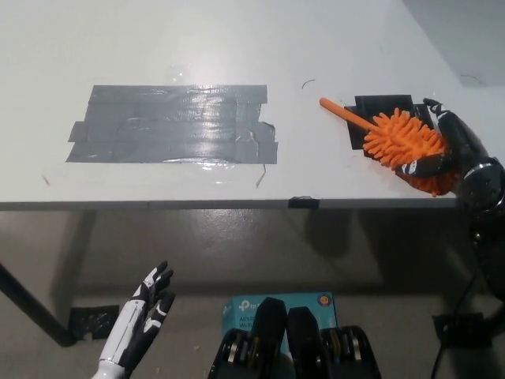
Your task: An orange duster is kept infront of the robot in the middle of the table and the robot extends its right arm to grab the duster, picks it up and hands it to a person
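The orange duster [401, 140] lies on the white table [237, 47] at its right side, over a patch of black tape [377, 106]. Its thin orange handle points up and to the left. My black right hand [448, 150] is at the right side of the fluffy head, fingers open. The duster still rests on the table. My white left hand [138, 322] hangs low at the lower left, below the table, with its fingers apart and nothing in it.
A large patch of grey tape [175, 124] covers the table's middle left. The table's front edge [237, 204] runs across the picture. On the floor below lie a teal box [276, 308] and a table leg [31, 308].
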Controlling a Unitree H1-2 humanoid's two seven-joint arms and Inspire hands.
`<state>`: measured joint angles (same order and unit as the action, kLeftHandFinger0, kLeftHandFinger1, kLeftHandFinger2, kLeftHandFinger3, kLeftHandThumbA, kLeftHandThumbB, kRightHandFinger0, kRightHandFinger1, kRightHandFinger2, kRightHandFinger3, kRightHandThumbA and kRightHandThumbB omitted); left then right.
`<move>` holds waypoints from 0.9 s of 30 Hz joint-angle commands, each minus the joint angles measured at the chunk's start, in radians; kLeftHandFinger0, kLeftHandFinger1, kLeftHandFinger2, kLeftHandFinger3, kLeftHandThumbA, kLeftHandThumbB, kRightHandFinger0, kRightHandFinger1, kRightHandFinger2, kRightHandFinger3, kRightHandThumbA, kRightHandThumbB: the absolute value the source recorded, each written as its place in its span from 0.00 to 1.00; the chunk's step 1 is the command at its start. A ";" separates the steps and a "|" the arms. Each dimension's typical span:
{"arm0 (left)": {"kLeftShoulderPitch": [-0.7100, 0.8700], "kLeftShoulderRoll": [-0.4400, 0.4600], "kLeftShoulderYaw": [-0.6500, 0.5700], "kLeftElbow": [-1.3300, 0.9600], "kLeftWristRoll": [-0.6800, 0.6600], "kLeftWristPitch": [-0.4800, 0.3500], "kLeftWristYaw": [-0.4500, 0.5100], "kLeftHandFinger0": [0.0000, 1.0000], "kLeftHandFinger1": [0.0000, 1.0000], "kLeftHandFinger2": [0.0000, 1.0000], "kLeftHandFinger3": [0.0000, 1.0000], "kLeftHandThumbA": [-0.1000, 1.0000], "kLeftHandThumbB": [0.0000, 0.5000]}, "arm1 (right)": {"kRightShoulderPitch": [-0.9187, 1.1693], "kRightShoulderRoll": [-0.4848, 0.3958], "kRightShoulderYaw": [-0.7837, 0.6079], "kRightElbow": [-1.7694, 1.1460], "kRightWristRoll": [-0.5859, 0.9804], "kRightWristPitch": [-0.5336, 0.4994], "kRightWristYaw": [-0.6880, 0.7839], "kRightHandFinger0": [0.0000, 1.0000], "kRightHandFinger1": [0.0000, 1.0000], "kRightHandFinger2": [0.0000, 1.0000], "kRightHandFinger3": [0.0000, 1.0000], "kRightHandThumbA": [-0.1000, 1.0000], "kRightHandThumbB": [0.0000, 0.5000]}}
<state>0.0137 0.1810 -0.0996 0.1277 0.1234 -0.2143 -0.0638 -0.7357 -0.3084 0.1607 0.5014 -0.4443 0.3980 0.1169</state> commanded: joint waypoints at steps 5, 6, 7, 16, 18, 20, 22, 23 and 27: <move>-0.015 0.017 0.005 -0.038 0.003 -0.003 -0.019 1.00 1.00 1.00 1.00 0.88 0.38 | -0.096 -0.004 0.033 0.050 0.012 0.038 0.050 1.00 1.00 1.00 1.00 1.00 0.63; -0.018 0.017 0.005 -0.040 0.003 0.002 -0.021 1.00 1.00 1.00 1.00 0.88 0.38 | -0.103 -0.006 0.037 0.062 0.014 0.042 0.060 1.00 1.00 1.00 1.00 0.92 0.59; -0.019 0.018 0.006 -0.043 0.004 0.007 -0.022 1.00 1.00 1.00 1.00 0.88 0.39 | -0.106 -0.008 0.043 0.070 0.012 0.045 0.067 1.00 1.00 1.00 1.00 0.89 0.58; -0.036 0.020 0.006 -0.037 -0.005 0.001 -0.031 0.99 1.00 1.00 1.00 0.86 0.38 | -0.119 -0.052 0.184 0.111 -0.022 0.033 0.191 0.17 0.36 0.43 0.81 0.00 0.40; -0.037 0.021 0.007 -0.037 -0.013 0.005 -0.035 0.97 1.00 1.00 1.00 0.85 0.38 | -0.118 -0.057 0.197 0.098 -0.022 0.040 0.199 0.12 0.36 0.44 0.94 0.00 0.35; -0.038 0.023 0.008 -0.038 -0.013 0.007 -0.038 0.96 1.00 1.00 1.00 0.85 0.37 | -0.116 -0.061 0.203 0.087 -0.023 0.049 0.202 0.15 0.50 0.56 0.86 0.00 0.33; -0.041 0.024 0.008 -0.037 -0.013 0.004 -0.041 0.95 1.00 1.00 1.00 0.85 0.37 | -0.112 -0.065 0.203 0.084 -0.022 0.050 0.198 0.21 0.66 0.73 0.60 0.00 0.32; -0.041 0.024 0.009 -0.037 -0.016 0.004 -0.043 0.94 1.00 1.00 1.00 0.85 0.36 | -0.111 -0.067 0.205 0.086 -0.025 0.041 0.193 0.29 0.78 0.89 0.46 0.00 0.33; -0.043 0.024 0.009 -0.040 -0.018 0.009 -0.046 0.92 1.00 1.00 1.00 0.86 0.32 | -0.101 -0.069 0.192 0.095 -0.018 0.034 0.177 0.55 0.95 1.00 0.61 0.00 0.29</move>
<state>-0.0171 0.1875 -0.0991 0.1158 0.1172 -0.1979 -0.0904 -0.8338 -0.3696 0.3486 0.5958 -0.4747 0.4321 0.2489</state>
